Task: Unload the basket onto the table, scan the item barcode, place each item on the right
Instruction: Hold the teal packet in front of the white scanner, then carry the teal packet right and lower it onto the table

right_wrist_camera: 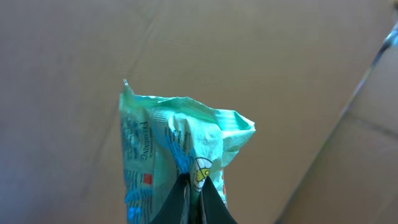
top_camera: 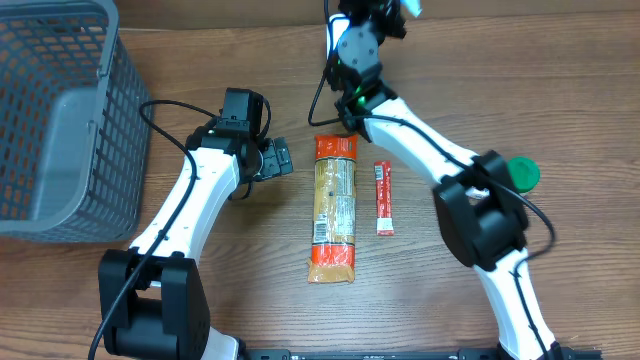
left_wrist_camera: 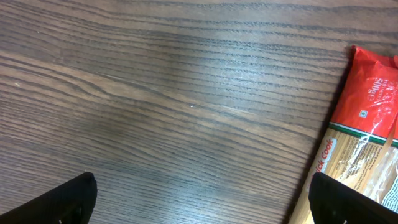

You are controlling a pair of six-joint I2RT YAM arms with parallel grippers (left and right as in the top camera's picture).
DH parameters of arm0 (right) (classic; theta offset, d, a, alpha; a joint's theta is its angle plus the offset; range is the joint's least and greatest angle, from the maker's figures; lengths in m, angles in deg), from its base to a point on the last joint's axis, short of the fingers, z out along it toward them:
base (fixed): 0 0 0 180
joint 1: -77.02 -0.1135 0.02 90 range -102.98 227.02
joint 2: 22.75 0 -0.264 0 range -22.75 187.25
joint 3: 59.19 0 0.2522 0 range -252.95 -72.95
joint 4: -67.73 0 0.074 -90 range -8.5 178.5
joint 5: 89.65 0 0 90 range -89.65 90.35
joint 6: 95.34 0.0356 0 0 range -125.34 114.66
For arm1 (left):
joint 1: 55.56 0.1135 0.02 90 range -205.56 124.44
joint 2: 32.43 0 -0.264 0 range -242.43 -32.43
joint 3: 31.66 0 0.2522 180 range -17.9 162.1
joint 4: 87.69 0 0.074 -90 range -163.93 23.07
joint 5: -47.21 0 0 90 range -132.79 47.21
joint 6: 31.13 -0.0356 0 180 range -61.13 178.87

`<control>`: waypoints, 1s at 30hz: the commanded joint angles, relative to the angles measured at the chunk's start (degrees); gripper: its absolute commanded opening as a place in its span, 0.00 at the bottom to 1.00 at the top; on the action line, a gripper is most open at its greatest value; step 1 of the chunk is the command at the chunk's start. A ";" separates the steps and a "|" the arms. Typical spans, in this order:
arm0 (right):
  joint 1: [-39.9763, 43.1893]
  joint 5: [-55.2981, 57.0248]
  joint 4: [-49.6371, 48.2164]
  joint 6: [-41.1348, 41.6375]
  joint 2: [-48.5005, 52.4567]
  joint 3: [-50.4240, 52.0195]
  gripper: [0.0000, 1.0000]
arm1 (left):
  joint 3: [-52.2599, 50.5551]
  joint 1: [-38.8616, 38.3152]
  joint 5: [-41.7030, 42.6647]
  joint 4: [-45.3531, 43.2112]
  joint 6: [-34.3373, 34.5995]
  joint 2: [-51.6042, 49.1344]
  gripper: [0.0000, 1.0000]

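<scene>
— Closest to the overhead lens?
— Up high, the right gripper (top_camera: 392, 12), raised at the far edge of the table (top_camera: 560, 80). Only a corner of the teal packet (top_camera: 408, 8) showing, right at the top of the frame. Too little of it there to judge its axis.

— And lower down?
— Low over the wood, the left gripper (top_camera: 278, 158), just left of the pasta pack (top_camera: 334, 208). Lying flat, that one, long axis running near to far, red end toward the far side. Parallel on its right, a red sachet (top_camera: 383, 198), near but apart. Off to the left, a grey basket (top_camera: 125, 110). By the right arm, a green round thing (top_camera: 523, 172).

— From the left wrist?
— Fingers spread wide at the two bottom corners, gripping nothing, bare wood between them. Red end of the pasta pack at the right edge, just beside the finger on that side. Touching or not, cannot tell.

— From the right wrist?
— Jaws pinched tight on the teal packet's lower end. Held up in the air, clear of the table. Standing straight out of the fingertips, long axis up the frame. Crumpled top end pointing away from the gripper, toward a plain brown surface behind.
</scene>
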 commanded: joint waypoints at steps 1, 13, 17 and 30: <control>-1.33 3.28 5.25 -3.37 -6.75 -1.70 0.03 | 0.52 -0.07 0.09 -0.07 0.22 0.70 1.00; -5.18 10.01 34.10 1.81 -17.99 -1.70 0.03 | 0.52 -0.07 0.09 -0.07 0.22 0.70 1.00; -5.27 5.79 58.16 17.92 -21.40 -1.70 0.03 | 0.52 -0.07 0.09 -0.07 0.22 0.70 1.00; 4.92 -47.39 120.15 62.01 -27.47 1.84 0.04 | 0.52 -0.07 0.09 -0.07 0.22 0.70 1.00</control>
